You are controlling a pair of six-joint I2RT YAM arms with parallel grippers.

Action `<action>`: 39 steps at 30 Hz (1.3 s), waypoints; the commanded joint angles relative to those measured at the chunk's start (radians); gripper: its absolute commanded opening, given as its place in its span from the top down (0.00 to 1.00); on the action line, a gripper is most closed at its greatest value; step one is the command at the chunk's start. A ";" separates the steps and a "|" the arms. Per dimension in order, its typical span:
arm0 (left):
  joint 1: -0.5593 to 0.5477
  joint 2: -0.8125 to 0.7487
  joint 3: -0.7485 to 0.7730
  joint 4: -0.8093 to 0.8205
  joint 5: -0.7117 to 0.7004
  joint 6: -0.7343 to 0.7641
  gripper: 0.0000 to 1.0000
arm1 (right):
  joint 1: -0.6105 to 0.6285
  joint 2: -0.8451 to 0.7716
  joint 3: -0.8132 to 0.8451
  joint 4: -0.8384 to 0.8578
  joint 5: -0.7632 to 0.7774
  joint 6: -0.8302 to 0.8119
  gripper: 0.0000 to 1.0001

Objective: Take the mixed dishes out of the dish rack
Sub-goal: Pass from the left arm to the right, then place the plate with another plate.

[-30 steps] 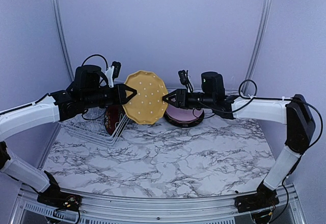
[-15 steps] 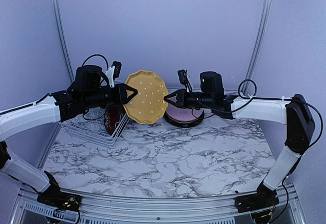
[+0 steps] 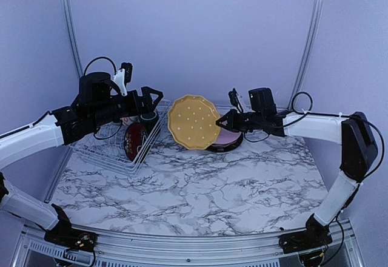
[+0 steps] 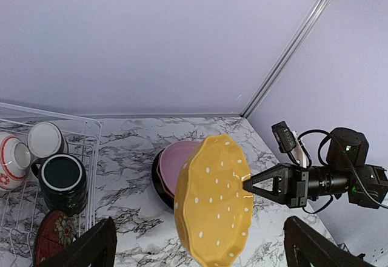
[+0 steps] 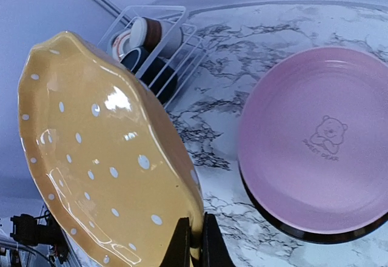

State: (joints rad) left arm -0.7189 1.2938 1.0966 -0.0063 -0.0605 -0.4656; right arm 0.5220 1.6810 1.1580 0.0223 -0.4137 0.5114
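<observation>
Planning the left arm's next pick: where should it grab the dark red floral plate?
Probably its upper rim, from above, pinching across both faces: the dark red floral plate stands on edge in the dish rack, rim upward.

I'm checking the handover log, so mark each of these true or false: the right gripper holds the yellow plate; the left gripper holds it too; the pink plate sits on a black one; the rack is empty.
1. The right gripper clamps the yellow plate by its rim. True.
2. The left gripper grips the yellow plate too. False: its jaws are open and apart from the plate.
3. The pink plate lies on a black plate on the table. True.
4. The rack is empty. False: a mug, cups and a red plate are in it.
</observation>
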 commanded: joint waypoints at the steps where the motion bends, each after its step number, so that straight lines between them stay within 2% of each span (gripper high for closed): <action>1: 0.006 -0.042 0.002 -0.066 -0.095 0.027 0.01 | -0.083 -0.074 0.064 -0.016 0.045 -0.043 1.00; 8: 0.010 -0.070 -0.036 -0.080 -0.134 0.016 0.01 | -0.197 -0.041 0.056 -0.066 0.052 -0.061 1.00; 16: 0.010 -0.070 -0.040 -0.103 -0.178 0.014 0.01 | -0.277 0.060 0.134 -0.087 0.049 -0.063 1.00; 27: 0.010 -0.070 -0.041 -0.114 -0.202 0.008 0.01 | -0.282 0.201 0.244 -0.097 0.044 -0.051 1.00; 39: 0.010 -0.063 -0.043 -0.115 -0.212 0.015 0.01 | -0.282 0.281 0.309 -0.118 0.035 -0.047 1.00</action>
State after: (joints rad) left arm -0.7132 1.2419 1.0660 -0.1062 -0.2562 -0.4629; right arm 0.2409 1.9656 1.3846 -0.1806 -0.3294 0.4408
